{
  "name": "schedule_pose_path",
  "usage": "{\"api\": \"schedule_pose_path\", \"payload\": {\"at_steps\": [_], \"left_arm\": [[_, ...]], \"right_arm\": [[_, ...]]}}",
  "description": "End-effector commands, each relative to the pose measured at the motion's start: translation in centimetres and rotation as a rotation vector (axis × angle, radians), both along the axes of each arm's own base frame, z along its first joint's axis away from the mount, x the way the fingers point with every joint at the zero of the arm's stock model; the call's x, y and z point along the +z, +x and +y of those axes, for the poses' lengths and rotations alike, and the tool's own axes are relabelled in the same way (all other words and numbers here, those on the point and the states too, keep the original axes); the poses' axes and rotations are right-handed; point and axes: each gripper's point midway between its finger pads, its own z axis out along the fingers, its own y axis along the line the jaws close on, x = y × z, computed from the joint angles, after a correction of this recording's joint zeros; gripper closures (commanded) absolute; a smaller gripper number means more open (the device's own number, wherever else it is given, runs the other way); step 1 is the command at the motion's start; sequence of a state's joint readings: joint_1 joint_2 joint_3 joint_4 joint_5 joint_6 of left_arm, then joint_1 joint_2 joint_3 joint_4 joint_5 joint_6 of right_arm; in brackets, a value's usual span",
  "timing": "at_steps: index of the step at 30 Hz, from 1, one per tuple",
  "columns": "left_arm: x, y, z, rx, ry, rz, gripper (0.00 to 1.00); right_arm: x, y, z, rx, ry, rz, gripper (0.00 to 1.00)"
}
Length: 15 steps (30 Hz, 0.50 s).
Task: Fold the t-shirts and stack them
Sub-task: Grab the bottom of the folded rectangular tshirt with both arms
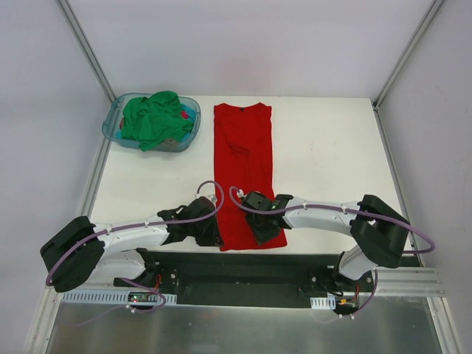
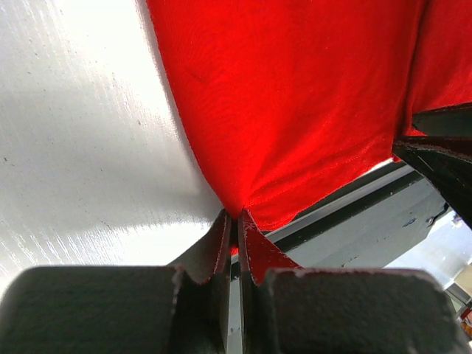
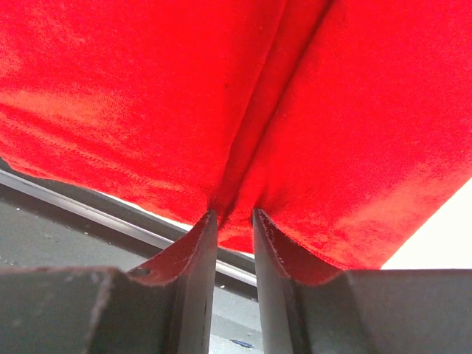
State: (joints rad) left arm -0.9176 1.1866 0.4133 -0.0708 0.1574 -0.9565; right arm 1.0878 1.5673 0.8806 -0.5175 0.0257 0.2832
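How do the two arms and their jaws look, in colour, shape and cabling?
The left arm and right arm have white links and bulky black joint housings. A purple cable loops along each. The jaws are dark and taper to thin tips.

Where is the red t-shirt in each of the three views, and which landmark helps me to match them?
Top external: the red t-shirt lies lengthwise mid-table, hem nearest the arms.
Left wrist: the red t-shirt fills the upper right; the left gripper pinches its hem corner.
Right wrist: the red t-shirt fills the top; a fold runs into the right gripper.
Shared landmark: the dark rail below the hem, in every view.
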Motion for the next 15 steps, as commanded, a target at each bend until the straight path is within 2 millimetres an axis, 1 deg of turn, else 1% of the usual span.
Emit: {"api": "schedule_pose_path", "payload": {"at_steps": [1, 5, 9, 15], "left_arm": [[-1.3, -1.4, 1.2, -0.014, 0.046, 0.04, 1.0], [-1.2, -1.3, 1.1, -0.014, 0.044, 0.036, 1.0], [-1.2, -1.4, 1.1, -0.015, 0.042, 0.037, 1.0], [-1.3, -1.6, 1.3, -0.011, 0.039, 0.041, 1.0]], "right_arm": [[0.5, 0.4, -0.3, -0.007, -0.042, -0.03, 0.76], [0.5, 0.5, -0.4, -0.022, -0.052, -0.041, 0.87], [1.0, 0.9, -0.4, -0.034, -0.047, -0.06, 0.95], [2.5, 0.2, 0.5, -0.024, 0.025, -0.036, 0.97]]}}
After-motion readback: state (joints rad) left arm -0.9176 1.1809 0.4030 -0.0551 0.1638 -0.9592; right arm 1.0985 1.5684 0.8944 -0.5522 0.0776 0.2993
